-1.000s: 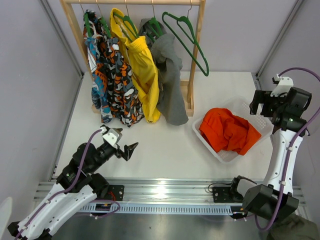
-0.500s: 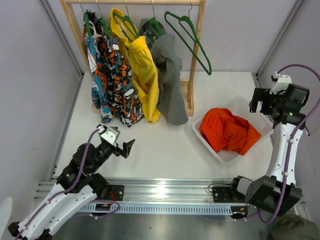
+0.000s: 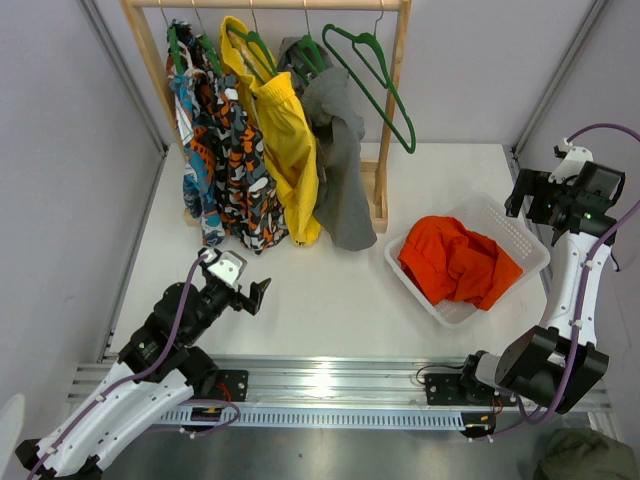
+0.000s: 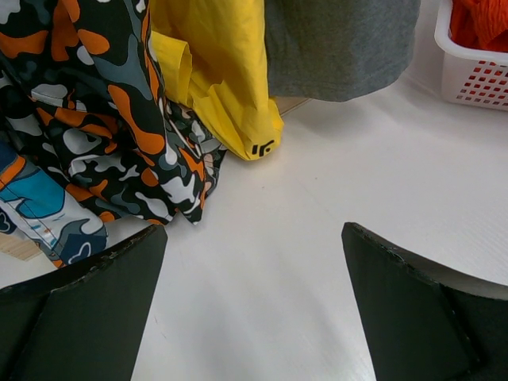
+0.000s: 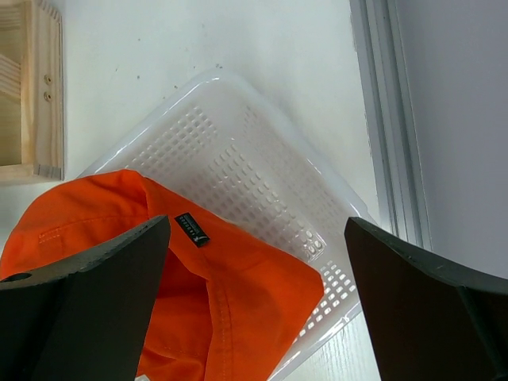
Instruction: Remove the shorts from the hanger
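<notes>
Shorts [image 5: 238,298], their dark label [image 5: 191,230] unreadable, lie in the basket [image 5: 238,159]; left pincer [image 4: 254,228] and right pincer [image 5: 257,221] gape empty.

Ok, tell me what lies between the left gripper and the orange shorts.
Top view: bare table from the left gripper to the white basket, whose near wall stands before the shorts.

Reads as a robotics lab test cell, not a home. Boxed in by plain pale wall panels [image 3: 60,150] on aluminium posts [image 3: 555,70]. Furnished only with a white bench [image 3: 330,290], a slotted metal rail [image 3: 330,385] along the near edge, a cabled left arm [image 3: 150,350] and right arm [image 3: 570,290], plus a small wooden clothes rack [image 3: 383,190] and a white plastic basket [image 3: 505,228].
</notes>
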`<state>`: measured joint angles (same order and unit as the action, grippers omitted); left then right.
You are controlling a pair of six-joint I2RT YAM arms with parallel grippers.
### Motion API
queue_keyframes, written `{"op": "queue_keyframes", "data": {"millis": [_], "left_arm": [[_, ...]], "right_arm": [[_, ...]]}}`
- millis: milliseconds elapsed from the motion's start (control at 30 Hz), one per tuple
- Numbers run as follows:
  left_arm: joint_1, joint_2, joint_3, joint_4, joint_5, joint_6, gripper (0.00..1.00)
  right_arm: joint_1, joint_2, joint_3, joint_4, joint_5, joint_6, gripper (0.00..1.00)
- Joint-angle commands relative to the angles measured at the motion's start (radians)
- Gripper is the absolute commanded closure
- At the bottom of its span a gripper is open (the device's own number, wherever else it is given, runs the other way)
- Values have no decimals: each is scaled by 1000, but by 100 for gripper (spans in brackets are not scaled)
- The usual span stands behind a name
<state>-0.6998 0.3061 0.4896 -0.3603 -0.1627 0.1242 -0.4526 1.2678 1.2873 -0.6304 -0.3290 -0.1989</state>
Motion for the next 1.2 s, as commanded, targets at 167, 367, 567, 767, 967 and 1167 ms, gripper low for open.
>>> {"op": "queue_keyframes", "data": {"millis": [167, 367, 567, 767, 967, 1167], "left_arm": [[-1, 2, 13, 24, 2, -8, 1], [-1, 22, 38, 24, 23, -24, 1], [-1, 44, 90, -6, 28, -89, 1], [-1, 34, 132, -63, -29, -230, 1], [-1, 10, 165, -97, -70, -351, 1], [-1, 11, 199, -104, -78, -380, 1]], "right_arm": [[32, 8, 102, -41, 22, 24, 0], [83, 4, 161, -179, -70, -94, 0], [83, -48, 202, -236, -166, -97, 0], [83, -191, 78, -143, -183, 21, 1], [83, -285, 6, -63, -170, 58, 1], [81, -295, -8, -64, -154, 76, 1]]}}
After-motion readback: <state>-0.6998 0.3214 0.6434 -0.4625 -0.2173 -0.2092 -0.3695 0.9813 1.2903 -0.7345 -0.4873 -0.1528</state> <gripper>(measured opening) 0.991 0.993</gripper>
